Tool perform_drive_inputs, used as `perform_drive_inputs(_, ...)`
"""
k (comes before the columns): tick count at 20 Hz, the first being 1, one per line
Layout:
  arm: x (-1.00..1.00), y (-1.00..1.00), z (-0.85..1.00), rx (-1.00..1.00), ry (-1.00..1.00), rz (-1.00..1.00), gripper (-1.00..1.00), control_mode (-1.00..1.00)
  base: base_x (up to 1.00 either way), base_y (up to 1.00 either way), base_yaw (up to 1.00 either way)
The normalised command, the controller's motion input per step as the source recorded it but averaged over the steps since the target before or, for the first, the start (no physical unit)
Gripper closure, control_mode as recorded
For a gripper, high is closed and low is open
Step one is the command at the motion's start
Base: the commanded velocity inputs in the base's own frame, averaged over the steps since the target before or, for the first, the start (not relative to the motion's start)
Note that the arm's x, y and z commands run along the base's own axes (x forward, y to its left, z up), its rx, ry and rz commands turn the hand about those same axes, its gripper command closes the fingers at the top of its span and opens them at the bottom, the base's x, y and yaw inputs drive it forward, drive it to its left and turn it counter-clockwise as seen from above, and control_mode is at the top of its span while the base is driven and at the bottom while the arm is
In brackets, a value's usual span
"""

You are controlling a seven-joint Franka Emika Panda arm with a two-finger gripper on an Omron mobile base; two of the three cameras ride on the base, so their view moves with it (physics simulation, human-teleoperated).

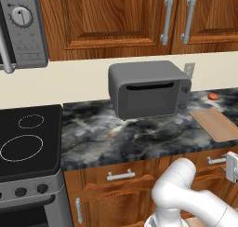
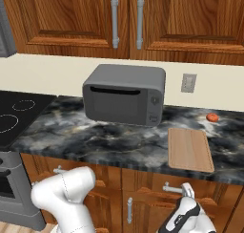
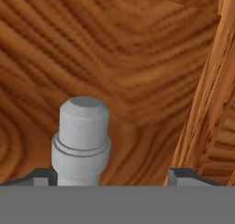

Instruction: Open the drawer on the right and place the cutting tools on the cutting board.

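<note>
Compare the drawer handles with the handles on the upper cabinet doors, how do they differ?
The drawer handles lie horizontal below the counter edge; the upper cabinet door handles stand vertical above the toaster oven. The drawer handles look shorter, the cabinet ones longer. The drawer handles sit apart, one per drawer front; the cabinet ones hang side by side as a close pair. Both are silver bars on brown wood.

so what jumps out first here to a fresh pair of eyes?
The grey toaster oven in the middle of the dark marble counter, with the bare cutting board to its right. Below, the gripper sits at the right drawer, its handle close up in the hand view.
</note>
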Motion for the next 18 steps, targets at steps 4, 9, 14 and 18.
perform_drive_inputs(4, 0.09, 0.0, 0.0, 0.0, 0.0, 0.0, 1.0, -1.0, 0.0, 0.0, 0.0)
perform_drive_inputs(9, 0.0, 0.0, 0.0, 0.0, 0.0, 0.0, 1.0, -1.0, 0.0, 0.0, 0.0)
perform_drive_inputs(14, -0.69, 0.0, -0.05, 0.0, -0.03, 0.0, 1.0, -1.0, 0.0, 0.0, 0.0)
perform_drive_inputs(18, -1.0, -0.04, -0.18, 0.0, -0.11, -0.05, 1.0, -1.0, 0.0, 0.0, 0.0)
